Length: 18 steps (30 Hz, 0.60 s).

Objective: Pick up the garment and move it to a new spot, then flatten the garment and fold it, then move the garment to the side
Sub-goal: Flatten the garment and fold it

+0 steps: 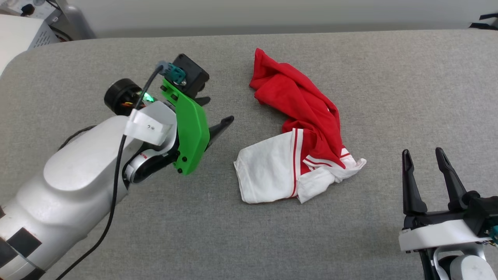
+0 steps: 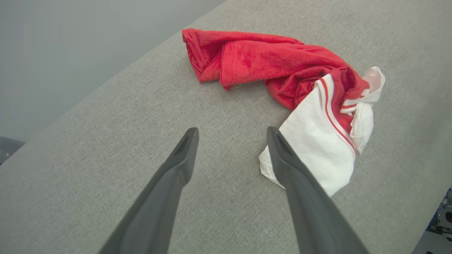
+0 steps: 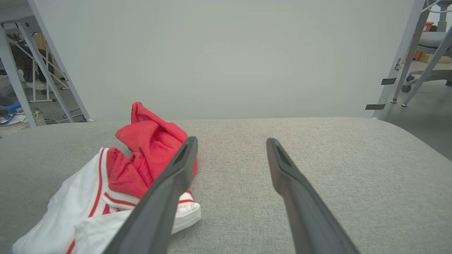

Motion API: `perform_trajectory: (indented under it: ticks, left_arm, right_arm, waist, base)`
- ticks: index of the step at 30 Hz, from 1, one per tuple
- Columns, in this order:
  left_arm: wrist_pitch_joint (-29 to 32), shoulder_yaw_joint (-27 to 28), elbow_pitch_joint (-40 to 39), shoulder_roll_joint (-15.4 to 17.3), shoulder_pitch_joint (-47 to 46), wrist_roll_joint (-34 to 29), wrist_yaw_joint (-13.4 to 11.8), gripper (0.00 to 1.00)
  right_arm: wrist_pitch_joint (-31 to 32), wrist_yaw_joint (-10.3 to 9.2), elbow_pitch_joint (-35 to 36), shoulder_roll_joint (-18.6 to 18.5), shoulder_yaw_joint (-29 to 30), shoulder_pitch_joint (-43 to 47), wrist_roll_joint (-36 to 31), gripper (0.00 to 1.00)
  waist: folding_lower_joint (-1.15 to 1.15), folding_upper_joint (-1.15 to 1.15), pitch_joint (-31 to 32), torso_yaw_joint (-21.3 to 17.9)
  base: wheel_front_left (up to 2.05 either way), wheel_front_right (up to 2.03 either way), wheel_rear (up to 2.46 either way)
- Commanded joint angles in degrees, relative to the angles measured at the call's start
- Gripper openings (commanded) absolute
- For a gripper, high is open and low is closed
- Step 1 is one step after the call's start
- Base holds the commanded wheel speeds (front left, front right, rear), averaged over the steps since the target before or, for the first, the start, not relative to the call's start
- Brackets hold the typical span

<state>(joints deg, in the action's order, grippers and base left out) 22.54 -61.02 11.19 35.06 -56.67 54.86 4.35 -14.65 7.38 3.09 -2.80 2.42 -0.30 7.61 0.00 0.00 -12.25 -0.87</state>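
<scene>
The garment [image 1: 299, 128] lies crumpled in the middle of the grey table [image 1: 350, 241], its red body toward the far side and its white sleeves with striped trim toward me. My left gripper [image 1: 218, 111] hovers open just to its left, fingers aimed at it, with nothing between them. In the left wrist view the garment [image 2: 282, 74] sits ahead and to the right of that gripper [image 2: 231, 132]. My right gripper [image 1: 422, 155] stands open at the near right, apart from the cloth. In the right wrist view the garment [image 3: 141, 162] lies left of that gripper [image 3: 231, 141].
A pale equipment box [image 1: 19, 31] and cables stand beyond the table's far left corner. A plain wall [image 3: 226, 53] rises behind the far edge. Metal frame legs [image 3: 399, 63] and a chair [image 3: 432, 38] stand off to the right.
</scene>
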Motion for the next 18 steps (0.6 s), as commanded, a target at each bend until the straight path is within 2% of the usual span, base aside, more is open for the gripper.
perform_trajectory:
  ticks: [1,8,12,18]
  left_arm:
    - [1.82,-0.85,0.79,-0.79,-0.97,1.17,0.67,1.00]
    - [7.76,-5.41,6.04,-4.72,-3.18,2.10,2.44,1.00]
    - [9.13,-8.00,9.07,-6.83,-3.60,1.97,2.87,1.00]
    - [10.39,-10.99,13.35,-8.27,-2.09,0.09,3.10,1.00]
  right_arm:
    - [-0.35,0.11,0.13,-0.08,-0.15,-1.18,-0.49,1.00]
    - [-0.35,0.11,0.23,-0.08,-0.49,-3.03,-0.44,1.00]
    - [-0.35,0.11,0.15,-0.08,-0.65,-3.87,-0.22,1.00]
    - [-0.35,0.11,0.11,-0.08,-0.71,-4.83,0.23,1.00]
  waist:
    - [0.00,0.00,-1.22,-0.97]
    - [0.00,0.00,-4.59,-3.21]
    - [0.00,0.00,-6.23,-4.53]
    - [0.00,0.00,-8.05,-6.06]
  base:
    - [0.00,0.00,0.00]
    - [0.00,0.00,0.00]
    - [0.00,0.00,0.00]
    - [0.00,0.00,0.00]
